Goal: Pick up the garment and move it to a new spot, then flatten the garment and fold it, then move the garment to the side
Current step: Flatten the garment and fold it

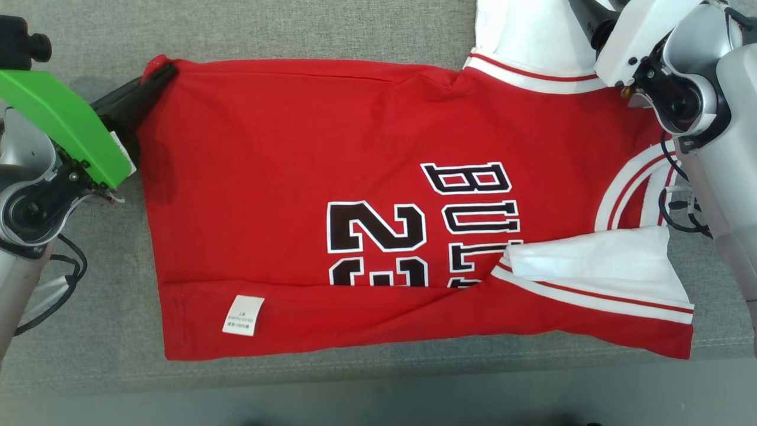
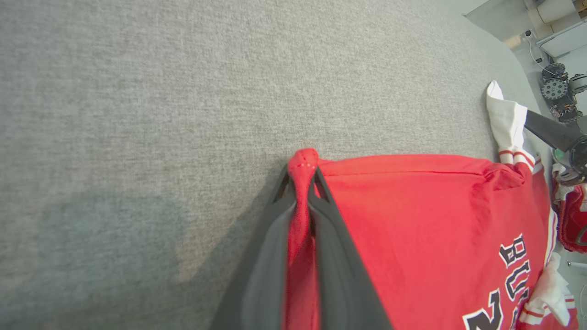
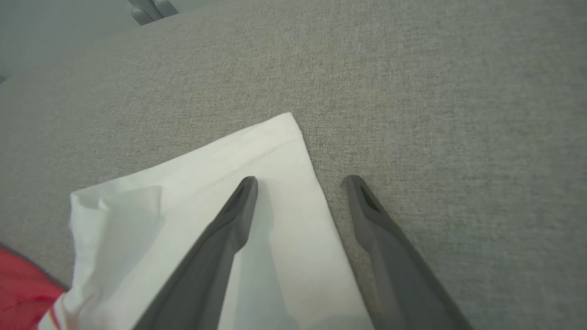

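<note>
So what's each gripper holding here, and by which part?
The left gripper, jaws shut, pinches the red jersey by a bunched hem corner. The right gripper holds nothing: jaws open, astride the edge of the white sleeve.

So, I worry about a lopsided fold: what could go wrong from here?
1. The left gripper pinches a small bunch at the corner of the jersey; a pull might slip it free.
2. The right gripper stands open over the edge of the white sleeve, one finger off the cloth; closing there may miss, and a one-sided lift could skew the jersey.
</note>
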